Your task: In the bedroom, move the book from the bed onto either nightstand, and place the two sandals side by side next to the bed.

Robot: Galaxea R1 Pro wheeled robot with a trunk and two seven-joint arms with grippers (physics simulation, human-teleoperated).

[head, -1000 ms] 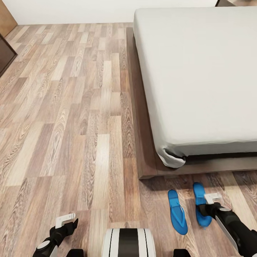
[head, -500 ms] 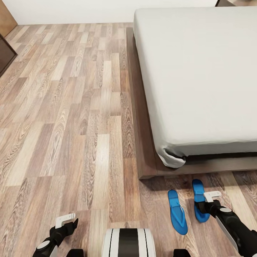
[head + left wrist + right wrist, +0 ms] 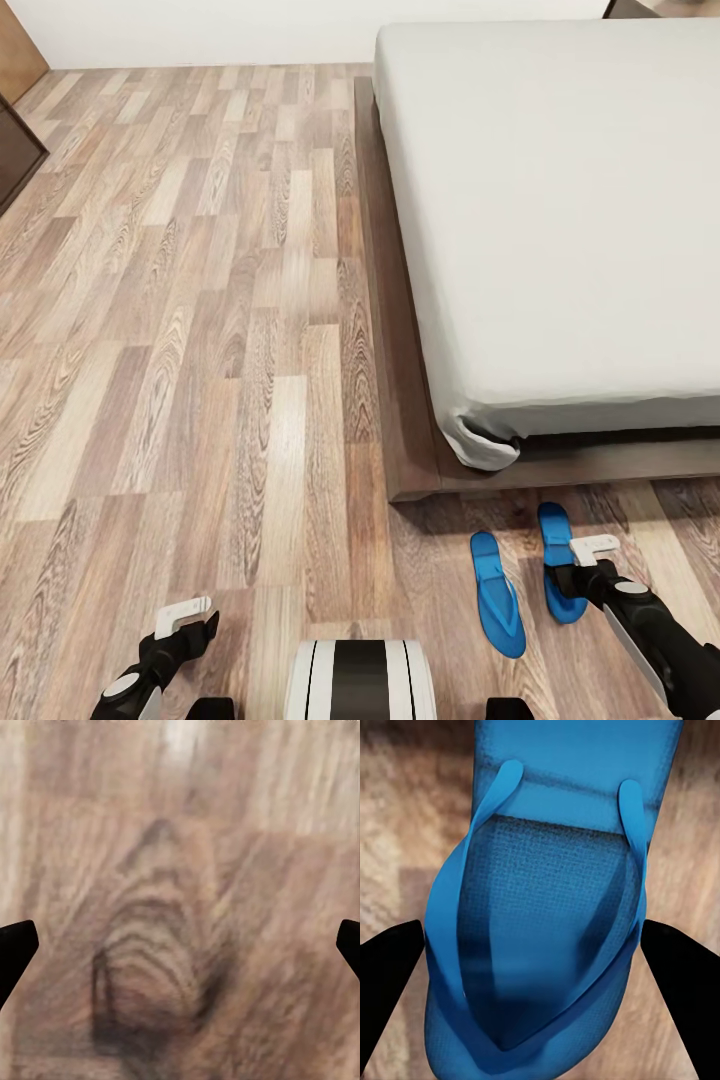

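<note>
Two bright blue sandals lie on the wood floor at the foot of the bed [image 3: 560, 200]. One sandal [image 3: 497, 595] lies free, heel toward the bed frame. The other sandal [image 3: 553, 540] lies a hand's width to its right, and my right gripper [image 3: 578, 572] is shut on it. In the right wrist view the black fingertips [image 3: 390, 975] press both edges of that sandal [image 3: 540, 907]. My left gripper [image 3: 185, 620] hangs open over bare floor, with its tips far apart around the planks [image 3: 180, 945]. The book is out of view; the mattress top is bare.
The bed's dark wood frame [image 3: 400, 440] juts out past the mattress just beyond the sandals. A dark dresser [image 3: 15, 150] stands at the far left. A sliver of dark furniture [image 3: 630, 8] shows past the bed's far corner. Open plank floor stretches to the left.
The right gripper and the sandal in it have shifted a little toward the bed frame and the other sandal, then held still. The left arm has not moved.
</note>
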